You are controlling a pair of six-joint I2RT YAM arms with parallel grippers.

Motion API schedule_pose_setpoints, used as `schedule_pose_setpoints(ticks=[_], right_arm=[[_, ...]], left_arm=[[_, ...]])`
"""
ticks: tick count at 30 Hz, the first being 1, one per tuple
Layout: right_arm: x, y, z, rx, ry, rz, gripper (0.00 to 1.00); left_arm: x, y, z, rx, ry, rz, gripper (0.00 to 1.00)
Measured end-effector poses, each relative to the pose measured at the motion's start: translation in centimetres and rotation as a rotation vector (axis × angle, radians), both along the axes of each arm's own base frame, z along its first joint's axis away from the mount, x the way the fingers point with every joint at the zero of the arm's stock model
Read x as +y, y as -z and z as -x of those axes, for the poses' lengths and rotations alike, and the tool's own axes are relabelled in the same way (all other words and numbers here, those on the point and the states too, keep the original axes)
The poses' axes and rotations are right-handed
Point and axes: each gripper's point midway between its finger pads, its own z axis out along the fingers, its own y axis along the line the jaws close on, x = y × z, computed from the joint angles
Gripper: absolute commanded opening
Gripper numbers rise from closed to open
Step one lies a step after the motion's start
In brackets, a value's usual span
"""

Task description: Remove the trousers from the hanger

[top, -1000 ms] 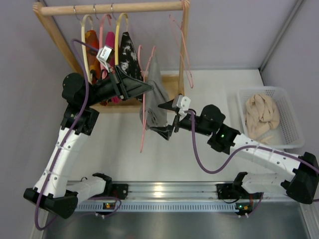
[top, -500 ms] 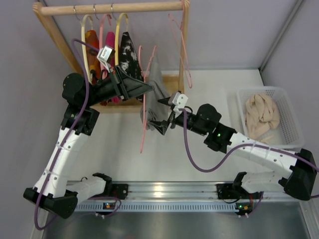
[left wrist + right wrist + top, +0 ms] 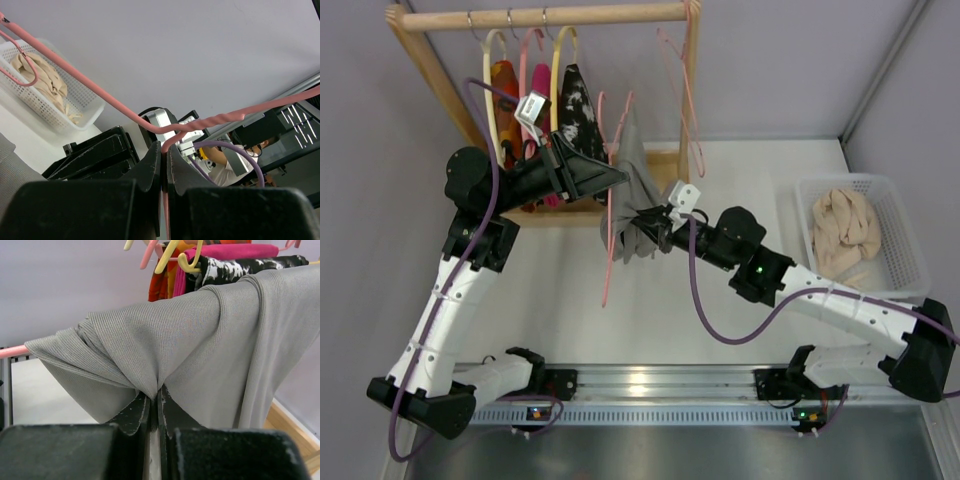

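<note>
The grey trousers point(image 3: 633, 200) hang folded over the bar of the thin pink hanger point(image 3: 609, 250), held in front of the wooden rack. My left gripper point(image 3: 620, 178) is shut on the hanger's wire just below its twisted neck; in the left wrist view the pink wire point(image 3: 100, 92) runs down between the closed jaws of that gripper point(image 3: 164, 150). My right gripper point(image 3: 642, 226) is shut on a pinched fold of the trousers point(image 3: 190, 335), the cloth gathering into its jaws point(image 3: 159, 390). The hanger's bar end point(image 3: 12, 351) sticks out on the left.
The wooden rack point(image 3: 540, 15) carries cream and pink looped hangers with orange, magenta and black-and-white garments point(image 3: 570, 110), and a bare thin pink hanger point(image 3: 685, 90) on its right. A white basket point(image 3: 908, 235) with beige cloth point(image 3: 845, 230) stands at the right.
My right gripper moved left onto the hanging trousers and closed from wide open onto a fold of the fabric. The left arm and the hanger stayed where they were.
</note>
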Motion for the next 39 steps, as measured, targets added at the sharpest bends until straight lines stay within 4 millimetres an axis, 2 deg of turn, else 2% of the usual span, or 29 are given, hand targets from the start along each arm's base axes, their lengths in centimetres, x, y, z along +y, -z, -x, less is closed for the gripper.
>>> schedule_pose_setpoints(ticks=[9, 21, 27, 32, 39], right_arm=[[-0.8, -1.6, 0.3, -0.015, 0.008, -0.005, 0.0], [-3.7, -8.5, 1.0, -0.067, 0.062, -0.099, 0.0], [-5.2, -11.3, 1.7, -0.082, 0.077, -0.135, 0.0], [-6.2, -14.1, 2.3, -0.133, 0.082, -0.168, 0.0], [-7.9, -17.5, 3.0, -0.227, 0.101, -0.204, 0.0]], left_arm=[[-0.1, 0.9, -0.3, -0.005, -0.003, -0.01, 0.0], [-0.3, 4.5, -1.1, 0.004, -0.014, -0.055, 0.0], [-0.3, 6.1, -1.1, -0.006, -0.019, -0.077, 0.0], [-0.4, 8.0, -1.4, 0.006, -0.027, -0.1, 0.0], [-0.3, 9.6, -1.9, 0.014, -0.048, -0.12, 0.0]])
